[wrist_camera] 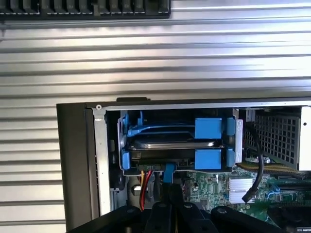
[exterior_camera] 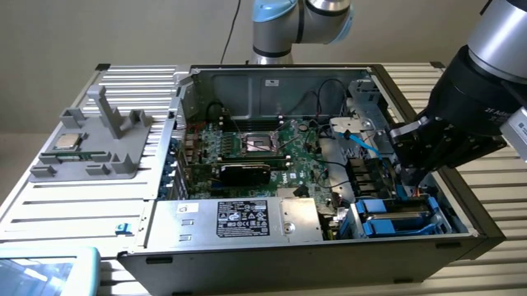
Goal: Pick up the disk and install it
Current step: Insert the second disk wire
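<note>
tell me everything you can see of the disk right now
The disk sits flat in the blue plastic drive bay in a corner of the open computer case. It looks like a thin silver-grey metal slab held in a bright blue frame, with two blue tabs on one side. Only its edge and a strip of its shiny top show; its label is hidden. The shut gripper is above the bay, close to the blue connector behind it. Whether anything touches the disk cannot be told.

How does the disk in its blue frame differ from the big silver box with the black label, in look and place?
The disk sits in a bright blue frame in the corner bay at the exterior view's right; the silver box is bare metal with a black label, along the front edge of the case. The disk looks smaller than the box. The gripper hangs near the disk, not the box. Both sit inside the open case.
</note>
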Motion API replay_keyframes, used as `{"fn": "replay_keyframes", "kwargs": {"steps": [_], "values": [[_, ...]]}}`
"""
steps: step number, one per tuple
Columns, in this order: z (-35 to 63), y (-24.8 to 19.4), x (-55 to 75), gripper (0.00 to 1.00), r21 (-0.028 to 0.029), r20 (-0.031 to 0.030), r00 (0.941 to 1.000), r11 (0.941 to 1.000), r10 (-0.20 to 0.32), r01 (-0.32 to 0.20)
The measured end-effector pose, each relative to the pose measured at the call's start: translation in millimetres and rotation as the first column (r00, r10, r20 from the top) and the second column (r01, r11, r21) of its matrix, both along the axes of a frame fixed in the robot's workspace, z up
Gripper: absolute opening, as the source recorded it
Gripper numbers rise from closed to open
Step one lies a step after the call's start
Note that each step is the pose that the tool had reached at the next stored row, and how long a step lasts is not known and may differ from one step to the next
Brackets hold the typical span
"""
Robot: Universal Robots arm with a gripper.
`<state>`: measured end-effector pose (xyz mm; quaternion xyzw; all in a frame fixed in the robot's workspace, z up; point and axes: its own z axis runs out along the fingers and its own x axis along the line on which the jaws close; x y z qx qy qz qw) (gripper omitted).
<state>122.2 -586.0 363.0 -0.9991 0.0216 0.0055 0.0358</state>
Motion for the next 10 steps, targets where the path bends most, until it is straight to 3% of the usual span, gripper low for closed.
{"fn": "replay_keyframes", "kwargs": {"steps": [3, 10], "values": [[-5.6, -3.4, -0.5, 0.11, 0.0002, 0.0000, 1.0000, 1.0000, 0.000, 0.000], [-14.1, -5.9, -5.2, 0.11, 0.0000, 0.0000, 1.0000, 1.0000, 0.000, 0.000]]}}
